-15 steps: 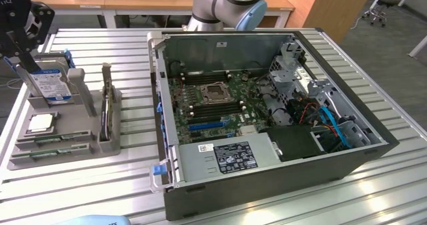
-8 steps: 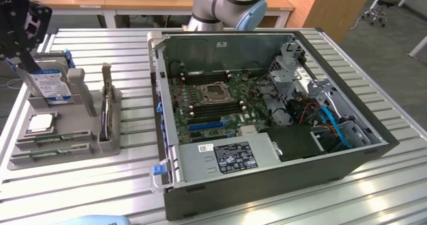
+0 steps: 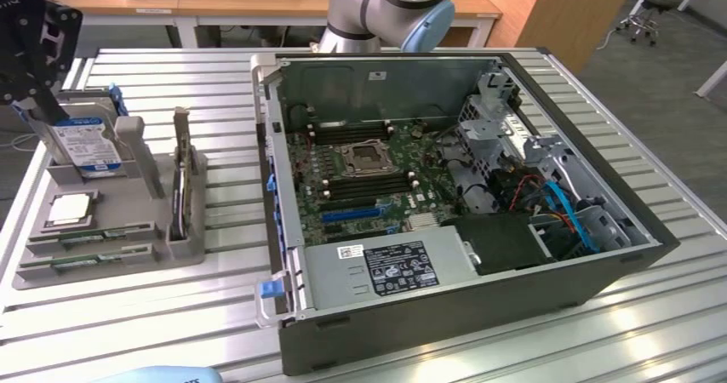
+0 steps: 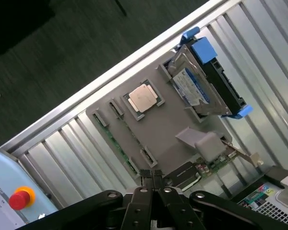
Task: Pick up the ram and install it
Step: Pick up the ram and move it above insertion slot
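Observation:
Two ram sticks, thin green boards, lie side by side in slots of the grey holder tray [image 3: 114, 272] at the exterior view's left; one ram [image 3: 88, 239] lies just behind the other ram [image 3: 80, 263]. In the wrist view a ram [image 4: 116, 142] runs along the tray [image 4: 168, 129]. My gripper [image 4: 152, 178] hangs well above the tray with its fingers pressed together and nothing between them. In the exterior view the gripper [image 3: 46, 109] is high over the tray's far end. The open computer case [image 3: 455, 187] shows its motherboard [image 3: 363, 179].
On the tray also stand a silver hard drive with a blue label [image 3: 85, 145], a square processor chip [image 3: 71, 208] and an upright card [image 3: 180, 174]. The arm's base [image 3: 386, 8] rises behind the case. A red button [image 4: 21, 197] sits on a pale blue box.

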`<state>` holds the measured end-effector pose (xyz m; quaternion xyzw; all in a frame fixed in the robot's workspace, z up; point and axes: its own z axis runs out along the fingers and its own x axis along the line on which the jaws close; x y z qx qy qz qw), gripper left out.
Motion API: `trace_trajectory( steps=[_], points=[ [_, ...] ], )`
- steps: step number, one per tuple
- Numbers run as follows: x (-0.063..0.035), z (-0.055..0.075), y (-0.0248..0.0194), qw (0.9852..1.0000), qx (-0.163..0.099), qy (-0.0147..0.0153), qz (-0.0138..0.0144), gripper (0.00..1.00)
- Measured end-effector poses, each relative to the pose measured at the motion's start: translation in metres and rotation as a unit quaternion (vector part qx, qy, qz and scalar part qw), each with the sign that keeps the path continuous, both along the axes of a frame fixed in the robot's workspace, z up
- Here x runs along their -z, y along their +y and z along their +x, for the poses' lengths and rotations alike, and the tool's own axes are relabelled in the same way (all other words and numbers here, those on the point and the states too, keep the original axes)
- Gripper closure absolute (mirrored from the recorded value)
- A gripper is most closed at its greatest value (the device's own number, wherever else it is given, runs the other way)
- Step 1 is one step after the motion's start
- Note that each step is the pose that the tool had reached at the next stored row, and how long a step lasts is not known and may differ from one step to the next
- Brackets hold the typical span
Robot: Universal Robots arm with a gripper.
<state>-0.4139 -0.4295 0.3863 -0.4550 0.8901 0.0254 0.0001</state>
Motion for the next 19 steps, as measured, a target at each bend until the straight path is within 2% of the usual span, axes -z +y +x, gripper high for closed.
trace_trajectory(
  steps=[5,10,14,19],
  points=[
    [0.0003,0.0,0.0,0.999,-0.045,0.0,0.0,0.9],
    [0.0007,0.0,0.0,0.9958,-0.091,0.0,0.0,0.9],
    [0.0011,0.0,0.0,0.9919,-0.127,0.0,0.0,0.9],
    [0.0017,0.0,0.0,0.9851,-0.172,0.0,0.0,0.9]
  ],
)
